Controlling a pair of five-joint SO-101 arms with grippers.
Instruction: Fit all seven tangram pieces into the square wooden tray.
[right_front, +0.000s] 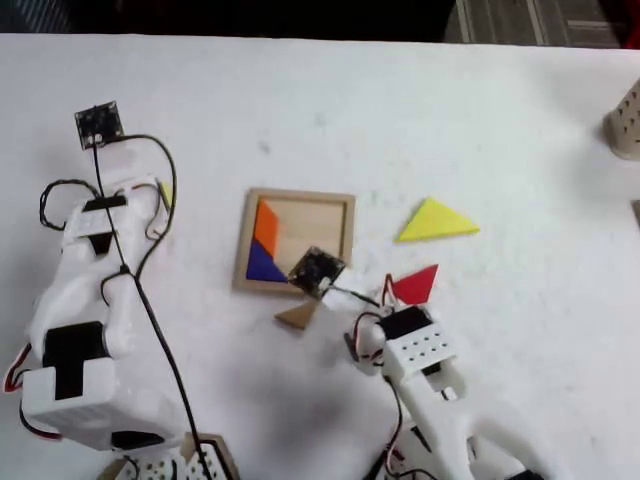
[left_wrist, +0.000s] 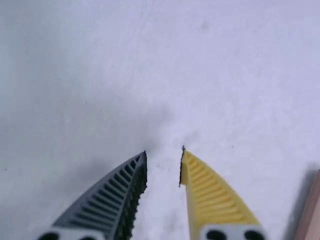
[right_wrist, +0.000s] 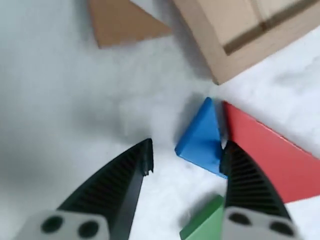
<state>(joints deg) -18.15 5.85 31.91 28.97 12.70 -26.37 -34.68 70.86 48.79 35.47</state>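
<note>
right pincer (right_wrist: 189, 149) apart around blue triangle (right_wrist: 202, 140); left pincer (left_wrist: 163, 151) apart over white table (left_wrist: 150, 60).

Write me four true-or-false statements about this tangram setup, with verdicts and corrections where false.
1. The tray holds an orange piece and a dark blue piece. True.
2. The yellow triangle lies inside the tray. False: it lies on the table, apart from the tray.
3. The right gripper is open, with a small blue triangle on the table between its fingers. True.
4. The left gripper is shut on a piece. False: it is open over bare table, holding nothing.
</note>
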